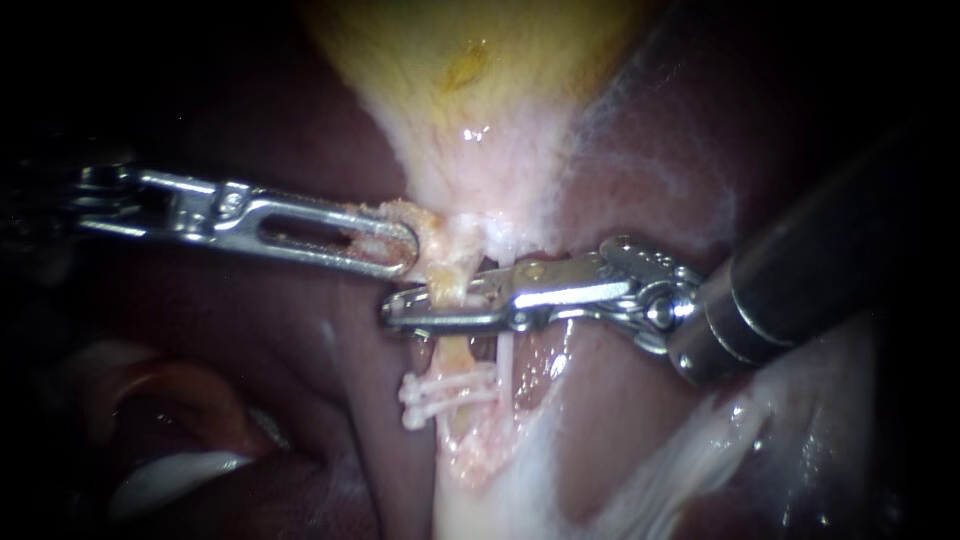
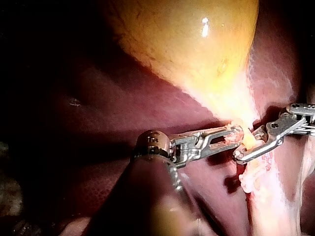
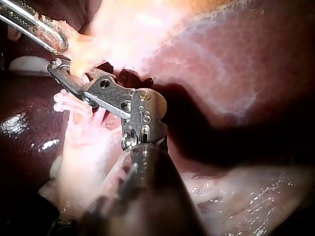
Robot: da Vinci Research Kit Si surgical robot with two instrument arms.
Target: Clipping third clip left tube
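Two instruments met at the tubes, each ending in two small metal jaws. The right instrument, a dark smooth shaft with a bright jointed wrist, had long, thin jaws lying almost together across the left tube. Both jaws pressed on the tube from opposite sides, so they were closed on it with only its thickness between them. The left instrument had flat, round-tipped steel jaws with a long slot through them. They lay together and pinched a shred of pale, ragged tissue at the narrow end of the gallbladder, just above the right instrument's jaws. Two tubes ran down side by side from there. The left tube was the thicker one, yellowish and soft-looking. The right tube was a thin white strand just beside it, and whether it lay inside the right instrument's jaws could not be told. Two white clips sat on the left tube just below those jaws, close together and parallel. Each was a slim bar with knobbed ends jutting past the tube; whether they reached the right tube could not be told. The single gallbladder was yellow, smooth and glossy, tapering to a pale, fibrous neck. The liver lay on both sides of it, dark red and wet.
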